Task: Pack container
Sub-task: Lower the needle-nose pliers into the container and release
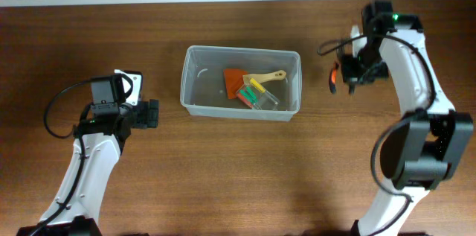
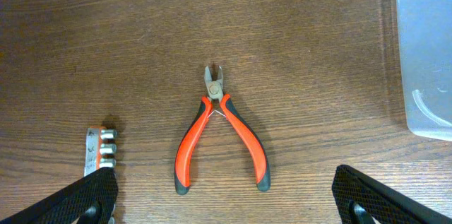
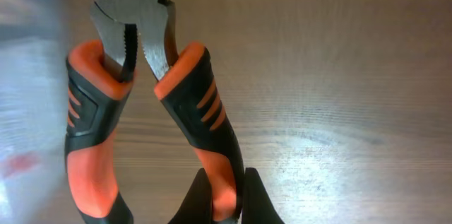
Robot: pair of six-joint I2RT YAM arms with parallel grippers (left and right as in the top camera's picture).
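Observation:
The clear plastic container (image 1: 192, 80) stands at the table's middle and holds an orange piece (image 1: 236, 79), a wooden-handled tool (image 1: 269, 77) and green and yellow items (image 1: 249, 96). My right gripper (image 1: 349, 72) is shut on one handle of large orange-and-black pliers (image 3: 169, 90), held above the table to the right of the container; the pliers also show in the overhead view (image 1: 332, 78). My left gripper (image 2: 224, 206) is open and empty, just behind small orange cutters (image 2: 220, 136) lying on the wood. The container's corner (image 2: 427, 54) is at this view's right edge.
A small metal part with round studs (image 2: 99, 150) lies on the table by my left finger. The container is a pale blur at the left of the right wrist view (image 3: 28, 75). Cables run along both arms.

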